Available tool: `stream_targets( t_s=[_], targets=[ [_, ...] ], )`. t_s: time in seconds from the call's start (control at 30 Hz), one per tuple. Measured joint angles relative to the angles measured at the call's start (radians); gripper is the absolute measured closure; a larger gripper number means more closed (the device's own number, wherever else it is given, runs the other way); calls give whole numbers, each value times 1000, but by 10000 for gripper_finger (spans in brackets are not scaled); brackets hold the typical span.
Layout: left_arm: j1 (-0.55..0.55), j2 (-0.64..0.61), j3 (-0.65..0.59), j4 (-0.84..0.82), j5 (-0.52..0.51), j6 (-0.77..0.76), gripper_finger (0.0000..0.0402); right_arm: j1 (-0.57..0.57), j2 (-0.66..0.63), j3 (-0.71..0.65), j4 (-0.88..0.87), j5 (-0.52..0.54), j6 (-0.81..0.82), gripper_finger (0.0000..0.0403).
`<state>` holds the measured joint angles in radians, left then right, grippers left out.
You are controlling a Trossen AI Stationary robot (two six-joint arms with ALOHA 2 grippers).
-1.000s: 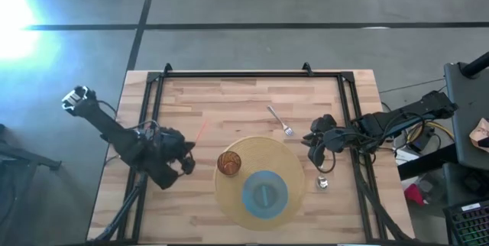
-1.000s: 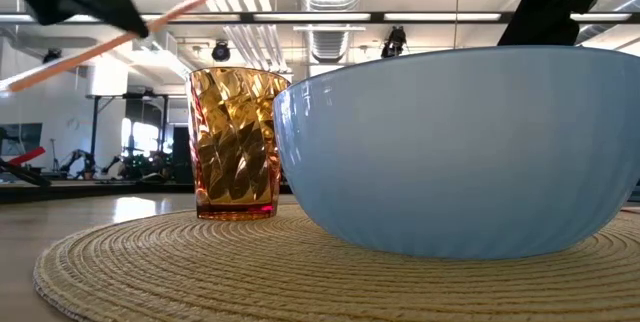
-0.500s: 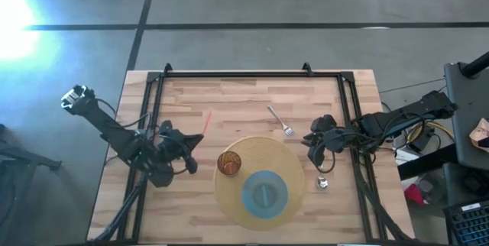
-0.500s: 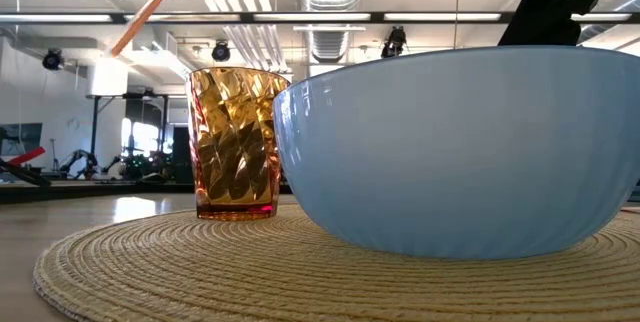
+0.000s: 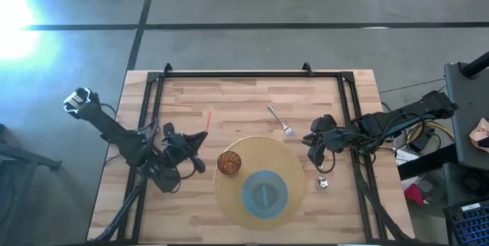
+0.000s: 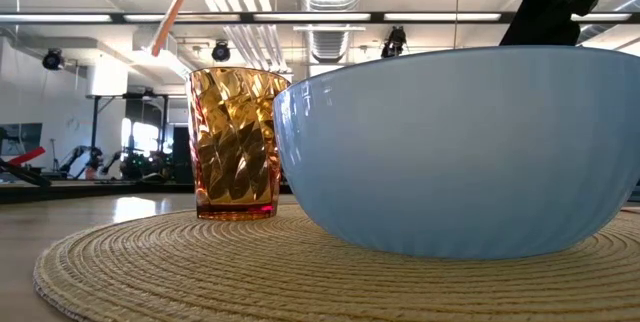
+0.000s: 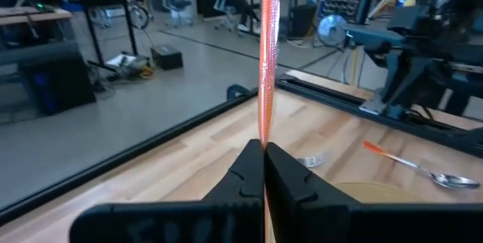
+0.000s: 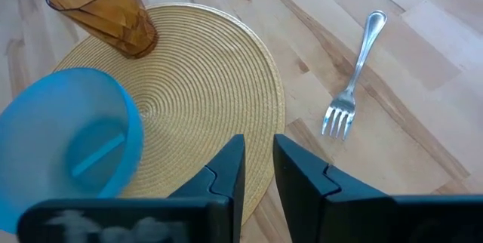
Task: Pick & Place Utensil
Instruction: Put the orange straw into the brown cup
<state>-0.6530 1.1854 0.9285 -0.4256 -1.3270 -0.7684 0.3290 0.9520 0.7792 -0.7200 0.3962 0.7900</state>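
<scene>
The left gripper (image 5: pixel 192 145) hovers over the wooden desk (image 5: pixel 229 101), just left of the woven placemat (image 5: pixel 284 162), its fingers (image 7: pixel 240 173) pressed together on the lower end of an orange-red chopstick (image 7: pixel 269 54). From the left wrist camera the chopstick rises straight out from between the fingers; from above it slants away from the gripper toward the far side of the desk (image 5: pixel 206 119), and from table height it hangs tilted above the glass (image 6: pixel 174 10).

An amber glass tumbler (image 5: pixel 229 163) stands upright on the placemat's left edge, with a light blue bowl (image 5: pixel 265 192) beside it on the mat. A metal fork (image 5: pixel 280 121) lies on the bare wood just beyond the placemat.

The right gripper (image 5: pixel 316 142) waits by the placemat's right edge, near the fork, fingers (image 8: pixel 226 169) a little apart and holding nothing. A spoon (image 7: pixel 423 169) with an orange handle lies on the desk in the left wrist view.
</scene>
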Motion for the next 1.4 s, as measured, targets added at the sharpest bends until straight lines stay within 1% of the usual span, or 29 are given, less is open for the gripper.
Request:
stream_targets(
  t_s=[0.13,0.23,0.3,0.43,0.63,0.8,0.97,1.07,1.2,1.3,1.4],
  targets=[
    [10,45,0,28,-18,0,401,0,0,-2,0,0,1,331],
    [17,74,-1,77,-7,17,401,0,0,-2,0,0,3,326],
    [20,83,-1,128,20,69,401,0,0,-2,0,0,5,323],
    [24,77,5,230,59,238,401,0,0,-2,0,0,15,318],
    [61,23,10,367,200,428,401,0,0,-2,0,0,15,320],
    [123,-6,8,475,354,544,401,0,0,-2,1,4,12,331],
    [185,4,-5,581,543,591,401,0,0,-2,0,24,11,337],
    [204,11,-28,616,615,593,401,0,0,-2,0,24,12,337],
    [209,10,-107,730,659,592,401,0,0,-6,0,24,14,332],
    [209,10,-186,863,689,608,401,0,0,-8,-1,24,15,327],
    [209,10,-267,1003,693,635,401,0,0,-9,0,24,15,323]
  ],
)
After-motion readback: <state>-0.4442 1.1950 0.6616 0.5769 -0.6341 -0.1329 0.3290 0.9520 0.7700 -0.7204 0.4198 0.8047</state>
